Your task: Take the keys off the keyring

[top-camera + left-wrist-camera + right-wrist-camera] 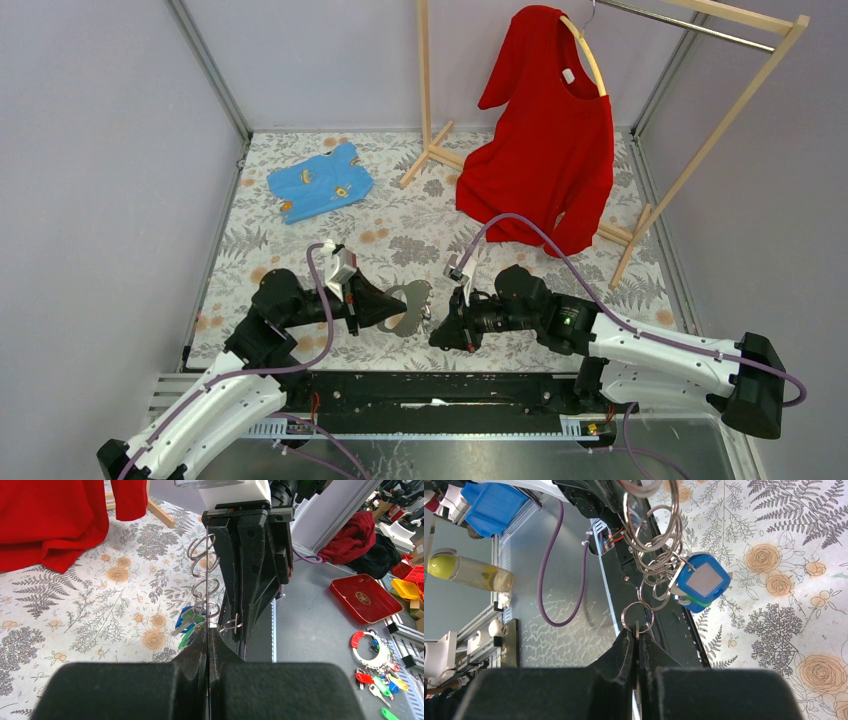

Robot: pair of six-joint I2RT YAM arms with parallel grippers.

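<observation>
The left gripper [207, 636] has its fingers pressed together on a thin grey flat plate [411, 307], seen edge-on from its wrist. Facing it, the right gripper [637, 630] pinches the near end of a silvery wire keyring chain [651, 555]. The small blue-headed keys [701, 582] hang from the chain between the claws, above a flower-printed tablecloth [400, 235]. Far right hangs a red T-shirt [545, 140]; far left lies a blue child's shirt [320, 182].

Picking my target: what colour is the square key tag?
The tag is blue, pale centre; right wrist view.
</observation>
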